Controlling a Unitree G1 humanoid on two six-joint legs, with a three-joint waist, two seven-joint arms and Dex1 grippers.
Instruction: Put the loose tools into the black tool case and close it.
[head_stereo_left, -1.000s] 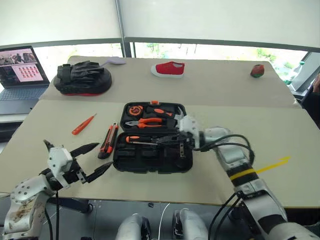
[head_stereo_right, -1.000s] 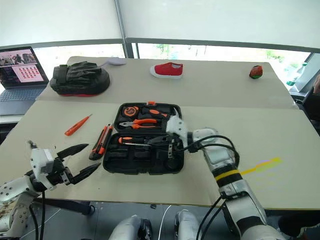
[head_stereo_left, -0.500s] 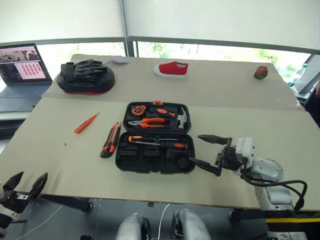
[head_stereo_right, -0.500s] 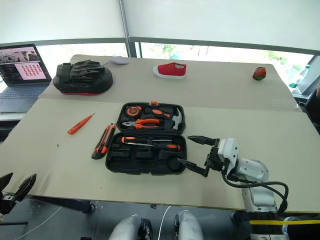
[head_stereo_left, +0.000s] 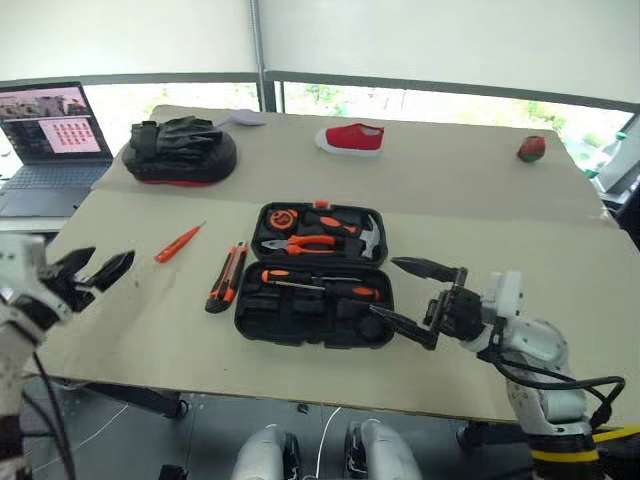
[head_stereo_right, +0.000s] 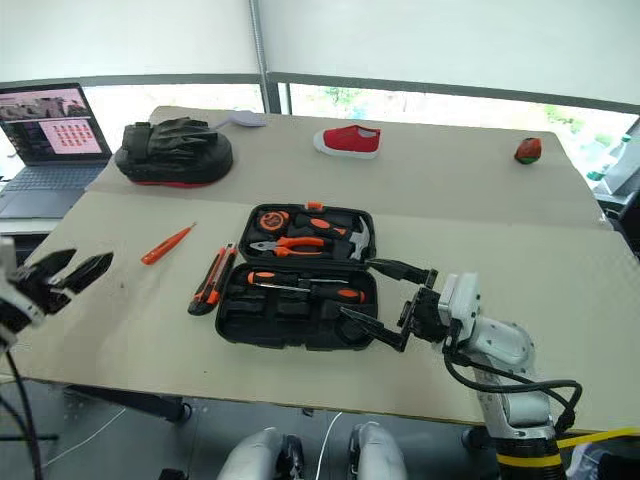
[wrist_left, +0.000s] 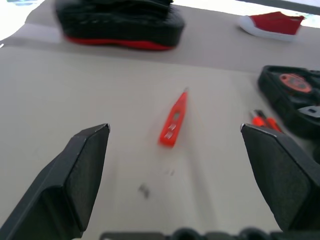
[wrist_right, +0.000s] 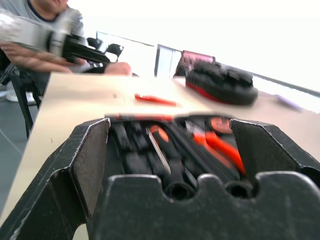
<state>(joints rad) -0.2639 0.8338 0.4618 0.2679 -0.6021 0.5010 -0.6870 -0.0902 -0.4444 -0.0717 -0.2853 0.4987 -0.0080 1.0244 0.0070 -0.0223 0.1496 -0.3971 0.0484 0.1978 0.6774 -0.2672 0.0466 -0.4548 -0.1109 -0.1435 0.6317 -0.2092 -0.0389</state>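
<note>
Slim all-orange plastic screwdriver (head_stereo_left: 179, 243): likely light, stiff, slippery; grasp mid-handle. Lies loose on bench (head_stereo_left: 560, 260), left of orange-black utility knife (head_stereo_left: 225, 277) and open flat black moulded-plastic tool case (head_stereo_left: 312, 323). Left gripper (head_stereo_left: 91, 272) fingers spread, empty; right gripper (head_stereo_left: 412, 297) fingers spread, empty, beside case.

We see a beige table (head_stereo_left: 500, 220) carrying an open black tool case (head_stereo_left: 313, 300), an orange-black utility knife (head_stereo_left: 226, 277) just beside it, a slim orange screwdriver (head_stereo_left: 178, 243), a black padded mitt (head_stereo_left: 182, 152), a red shoe (head_stereo_left: 351, 138), a small red-green object (head_stereo_left: 531, 148) and a laptop (head_stereo_left: 45, 135).
</note>
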